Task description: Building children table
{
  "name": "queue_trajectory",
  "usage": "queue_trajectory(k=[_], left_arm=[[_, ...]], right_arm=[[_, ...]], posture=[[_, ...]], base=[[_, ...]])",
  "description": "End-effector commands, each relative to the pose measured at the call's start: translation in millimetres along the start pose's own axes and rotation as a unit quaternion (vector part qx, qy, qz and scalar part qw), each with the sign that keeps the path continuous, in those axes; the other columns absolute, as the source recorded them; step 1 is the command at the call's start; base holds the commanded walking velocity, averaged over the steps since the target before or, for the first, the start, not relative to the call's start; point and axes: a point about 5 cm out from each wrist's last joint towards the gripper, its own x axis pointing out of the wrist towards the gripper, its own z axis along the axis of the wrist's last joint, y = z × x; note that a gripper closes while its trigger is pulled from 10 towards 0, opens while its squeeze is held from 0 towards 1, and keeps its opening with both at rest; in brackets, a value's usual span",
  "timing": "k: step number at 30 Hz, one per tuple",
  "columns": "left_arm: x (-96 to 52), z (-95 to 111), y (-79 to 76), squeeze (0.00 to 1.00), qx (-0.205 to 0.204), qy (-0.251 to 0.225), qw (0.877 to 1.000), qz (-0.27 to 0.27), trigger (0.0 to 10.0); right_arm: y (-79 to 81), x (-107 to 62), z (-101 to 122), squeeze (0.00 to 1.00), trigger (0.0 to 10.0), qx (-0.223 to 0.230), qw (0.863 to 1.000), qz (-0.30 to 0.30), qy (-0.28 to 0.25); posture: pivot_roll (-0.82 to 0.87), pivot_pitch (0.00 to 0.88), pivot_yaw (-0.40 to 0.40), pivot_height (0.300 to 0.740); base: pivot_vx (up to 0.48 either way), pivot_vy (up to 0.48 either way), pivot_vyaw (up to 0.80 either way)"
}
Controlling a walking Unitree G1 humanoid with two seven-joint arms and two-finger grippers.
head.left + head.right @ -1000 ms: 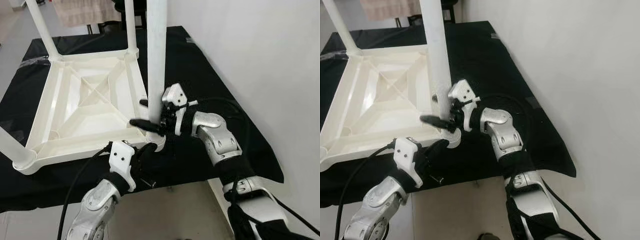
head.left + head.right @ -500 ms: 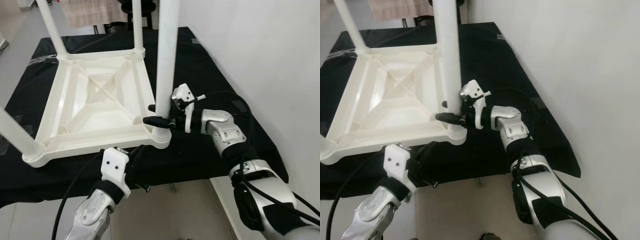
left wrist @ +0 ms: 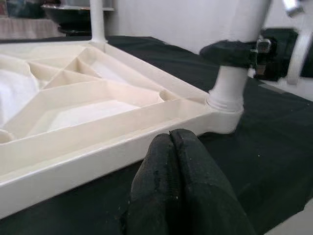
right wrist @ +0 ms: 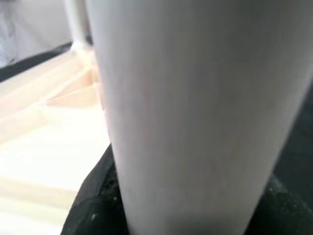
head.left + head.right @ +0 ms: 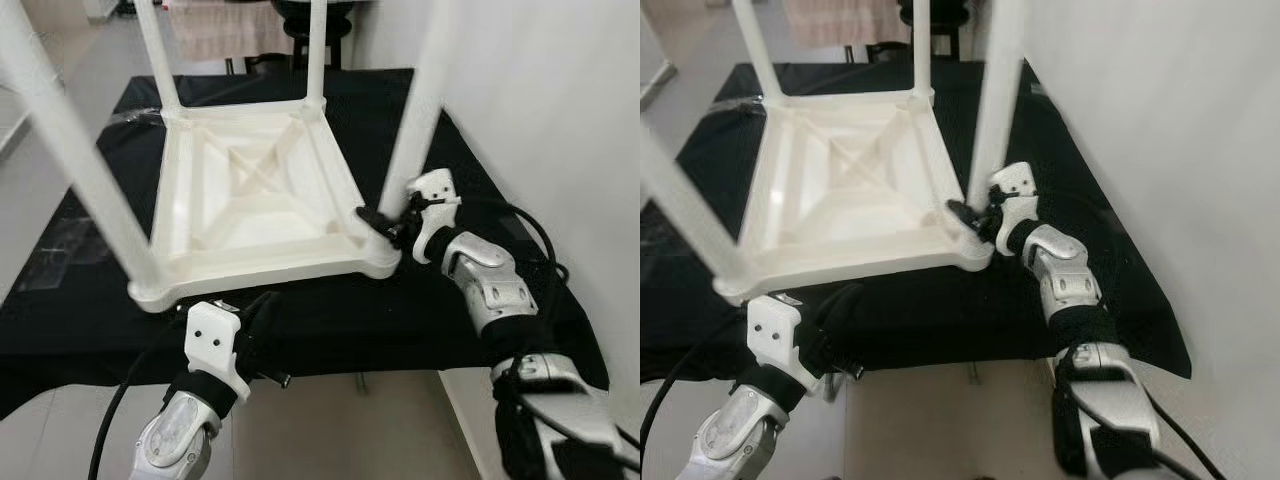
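Left eye view showed an upturned white plastic children's table (image 5: 250, 215) on a black-covered counter (image 5: 90, 290), legs up. At four o'clock from its middle, the right gripper (image 5: 385, 222) pinched the near-right leg (image 5: 415, 120) just above its socket. At six o'clock, the left gripper (image 5: 262, 318) sat near the table's front rim.

Left wrist view had the left fingers (image 3: 183, 181) pressed together, holding nothing, just before the rim.

Right wrist view showed the white leg (image 4: 195, 112) between the black right fingers (image 4: 95, 205).
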Motion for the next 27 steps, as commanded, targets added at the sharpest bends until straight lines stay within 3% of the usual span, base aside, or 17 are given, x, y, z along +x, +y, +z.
queue_trajectory(k=[1,2,3,4,5,8,9,12,13,14,18,19,20,21,24,27], left_arm=[[0.4,-4.9,1.8,0.00,-0.012,0.014,1.000,-0.006,10.0],[0.4,-4.9,1.8,0.00,-0.012,0.014,1.000,-0.006,10.0],[1.9,-6.4,1.1,0.00,-0.025,0.017,0.999,-0.012,10.0],[1.9,-6.4,1.1,0.00,-0.025,0.017,0.999,-0.012,10.0],[2.7,-6.7,0.1,0.00,-0.028,0.018,0.999,-0.016,10.0],[3.2,-6.9,-0.6,0.00,-0.029,0.018,0.999,-0.019,10.0],[3.9,-6.8,-1.4,0.00,-0.030,0.016,0.999,-0.019,10.0],[4.2,-6.8,-1.7,0.00,-0.030,0.014,0.999,-0.018,10.0],[4.3,-6.7,-1.8,0.00,-0.030,0.014,0.999,-0.017,10.0],[4.3,-6.7,-1.8,0.00,-0.030,0.014,0.999,-0.017,10.0],[4.4,-6.6,-2.4,0.00,-0.032,0.013,0.999,-0.017,10.0],[4.6,-6.7,-2.5,0.00,-0.033,0.014,0.999,-0.019,10.0],[4.6,-6.7,-2.5,0.00,-0.033,0.014,0.999,-0.019,10.0],[5.0,-6.8,-2.8,0.00,-0.034,0.014,0.999,-0.021,10.0],[5.3,-6.9,-2.9,0.00,-0.034,0.014,0.999,-0.023,10.0],[6.0,-7.5,-4.2,0.00,-0.036,0.015,0.999,-0.027,10.0]], right_arm=[[20.6,-11.8,-36.9,0.00,0.0,0.013,0.995,0.004,0.096],[20.6,-11.8,-36.9,0.00,0.0,0.013,0.995,0.004,0.096],[43.1,-3.9,-23.6,0.00,0.0,-0.007,0.996,0.058,0.061],[43.1,-3.9,-23.6,0.00,0.0,-0.007,0.996,0.058,0.061],[45.9,2.8,-17.9,0.00,9.7,-0.016,0.996,0.076,0.052],[47.4,9.0,-12.3,0.00,9.7,-0.018,0.996,0.080,0.045],[56.1,19.0,0.1,0.00,10.0,-0.010,0.995,0.101,0.021],[59.1,21.3,3.9,0.00,10.0,-0.005,0.994,0.106,0.015],[62.9,23.4,9.7,1.00,10.0,0.001,0.991,0.137,-0.001],[62.9,23.4,9.7,1.00,10.0,0.001,0.991,0.137,-0.001],[68.0,25.4,31.7,1.00,10.0,0.007,0.971,0.237,-0.038],[69.5,22.7,37.1,0.25,10.0,0.002,0.963,0.266,-0.042],[69.5,22.7,37.1,0.25,10.0,0.002,0.963,0.266,-0.042],[67.4,21.7,43.8,0.00,10.0,-0.007,0.955,0.293,-0.051],[65.3,21.9,47.8,0.00,10.0,-0.013,0.949,0.309,-0.058],[51.2,31.8,53.5,0.00,10.0,-0.043,0.928,0.366,-0.053]], posture=[[0.03,0.142,0.003,0.740],[0.03,0.142,0.003,0.740],[0.03,0.128,0.006,0.740],[0.03,0.128,0.006,0.740],[0.03,0.126,-0.002,0.740],[0.03,0.126,-0.002,0.740],[0.04,0.125,-0.016,0.740],[0.04,0.124,-0.018,0.740],[0.04,0.124,-0.019,0.740],[0.04,0.124,-0.019,0.740],[0.05,0.123,-0.022,0.740],[0.04,0.123,-0.025,0.740],[0.04,0.123,-0.025,0.740],[0.04,0.123,-0.026,0.740],[0.04,0.123,-0.026,0.740],[0.04,0.123,-0.026,0.740]], base=[[0.000,0.000,0.00],[0.000,0.000,0.00],[0.000,0.000,0.00],[0.000,0.000,0.00],[0.000,0.000,0.00],[0.000,0.000,0.00],[0.000,0.000,0.00],[0.000,0.000,0.00],[0.000,0.000,0.00],[0.000,0.000,0.00],[0.000,0.000,0.00],[0.000,0.000,0.00],[0.000,0.000,0.00],[0.000,0.000,0.00],[0.000,0.000,0.00],[0.000,0.000,0.00]])
